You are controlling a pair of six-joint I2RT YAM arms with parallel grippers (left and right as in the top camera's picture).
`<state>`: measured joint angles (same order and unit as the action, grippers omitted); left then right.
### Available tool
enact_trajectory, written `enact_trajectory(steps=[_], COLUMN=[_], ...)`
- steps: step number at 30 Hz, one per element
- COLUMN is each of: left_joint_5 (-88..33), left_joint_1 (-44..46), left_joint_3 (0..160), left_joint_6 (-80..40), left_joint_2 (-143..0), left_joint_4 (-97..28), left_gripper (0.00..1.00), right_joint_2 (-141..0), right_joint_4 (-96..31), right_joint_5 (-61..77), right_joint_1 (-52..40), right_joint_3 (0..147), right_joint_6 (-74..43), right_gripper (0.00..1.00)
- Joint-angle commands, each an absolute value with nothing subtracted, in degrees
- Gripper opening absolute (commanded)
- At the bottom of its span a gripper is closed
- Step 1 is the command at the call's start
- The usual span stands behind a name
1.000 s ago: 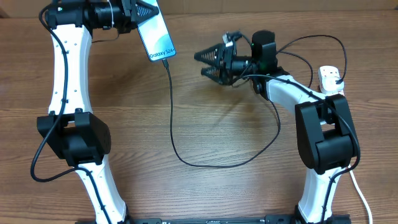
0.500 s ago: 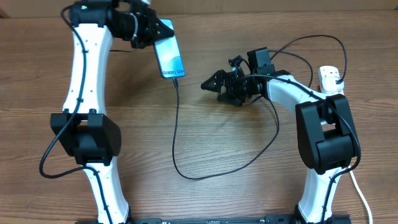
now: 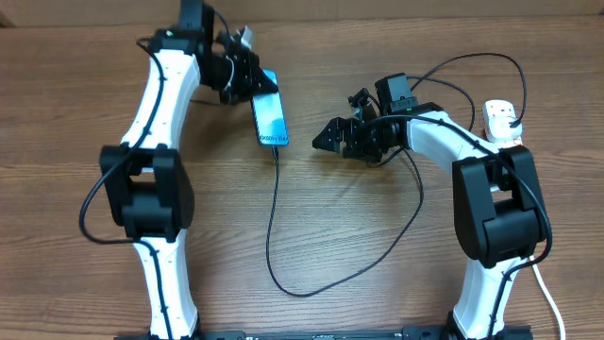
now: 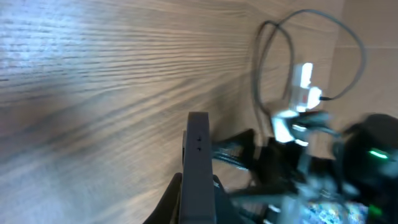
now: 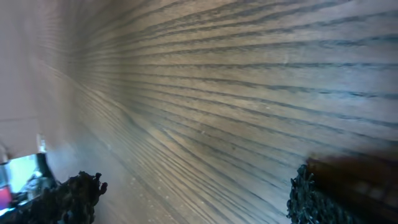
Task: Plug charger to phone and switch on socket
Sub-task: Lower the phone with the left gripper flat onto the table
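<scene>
My left gripper (image 3: 253, 87) is shut on the phone (image 3: 270, 120), gripping its upper end above the table. The blue screen faces up. In the left wrist view the phone (image 4: 198, 163) shows edge-on between the fingers of the left gripper (image 4: 198, 190). The charger's thin black cable (image 3: 270, 222) meets the phone's lower edge, loops across the table and runs back to the white socket (image 3: 500, 120) at the far right. My right gripper (image 3: 327, 143) hangs open and empty just right of the phone. In its own view the right gripper (image 5: 193, 199) has only wood between its fingers.
The right arm's own black wiring (image 3: 420, 184) arcs beside the charger loop. The socket's thick white cord (image 3: 547, 297) trails down past the right arm's base. Blurred in the left wrist view are the socket (image 4: 303, 87) and the right arm (image 4: 348, 155).
The left arm has swung right and toward the table's middle, carrying the phone and cable. The right gripper has shifted slightly nearer and lower, still open.
</scene>
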<state>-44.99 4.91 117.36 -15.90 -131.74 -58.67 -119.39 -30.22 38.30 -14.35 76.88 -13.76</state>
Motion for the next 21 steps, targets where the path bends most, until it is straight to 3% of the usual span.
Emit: enact_trajectory(steps=[1,12,21], left_joint_5=[-47.27,-38.46,-40.99], left_joint_1=[5.13,5.34,5.34], left_joint_3=[114.45,104.92,98.37], left_joint_6=[-14.92,-14.96,-15.42], left_joint_2=[-131.92,-131.92,-131.94], left_joint_4=[-55.94,-51.33,-46.22], left_gripper=[0.04,0.04,0.04], right_joint_2=[-120.36,-120.36,-120.36], right_joint_4=[-31.2,-31.53,-31.86], right_joint_5=[30.02,29.15,28.88], right_joint_1=[-14.06,-14.06,-14.09], right_joint_3=[76.23,76.23,76.23], right_joint_6=[-11.66,-11.68,-11.66], right_gripper=[1.0,1.0,1.0])
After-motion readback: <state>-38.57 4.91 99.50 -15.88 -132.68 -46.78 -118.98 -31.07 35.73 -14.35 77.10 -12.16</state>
